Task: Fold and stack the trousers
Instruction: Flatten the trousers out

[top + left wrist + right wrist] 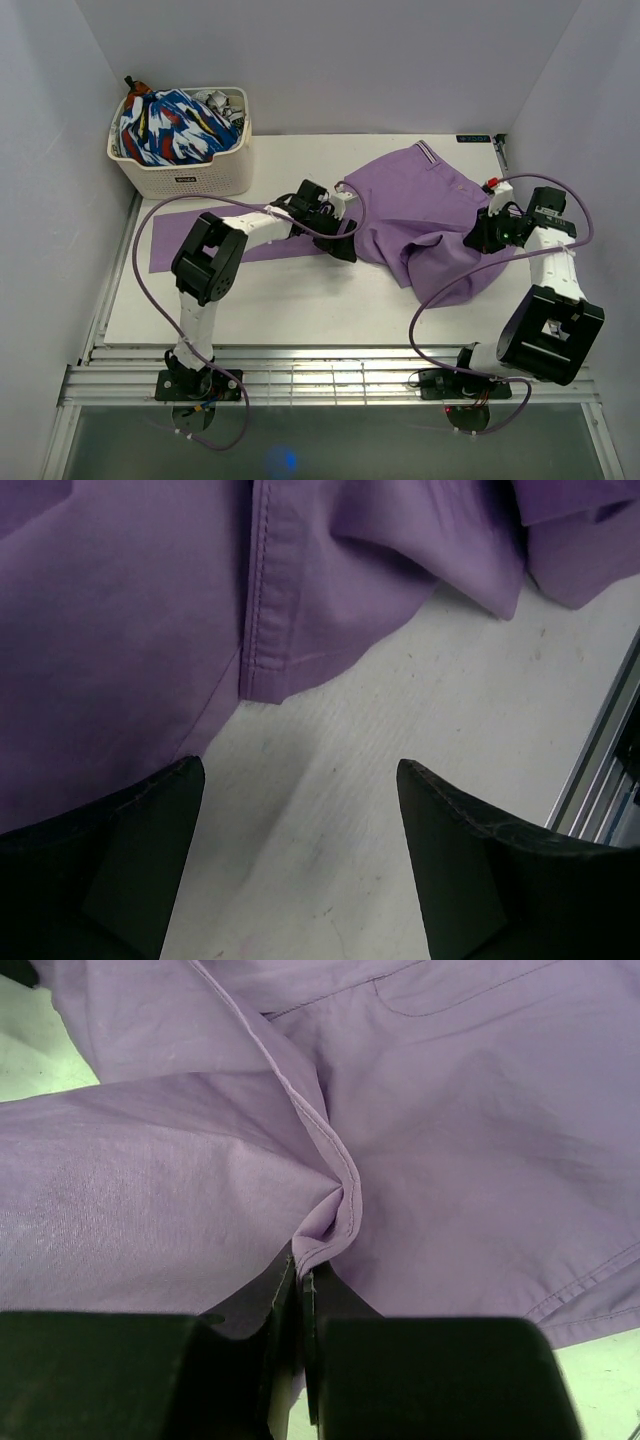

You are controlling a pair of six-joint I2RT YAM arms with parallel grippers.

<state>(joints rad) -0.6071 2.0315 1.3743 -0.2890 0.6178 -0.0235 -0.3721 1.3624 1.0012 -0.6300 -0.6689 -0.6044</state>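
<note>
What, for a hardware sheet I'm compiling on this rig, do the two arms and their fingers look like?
The left arm and the right arm are each built of white links joined by boxy black joint housings. A thin purple cable runs in slack loops along each arm, from base to wrist. The fingers are matte black, flat-faced wedges with slightly scuffed edges.

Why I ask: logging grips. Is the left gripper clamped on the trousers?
No, the left gripper stands open, only bare table between its jaws, the trousers lying beyond.
</note>
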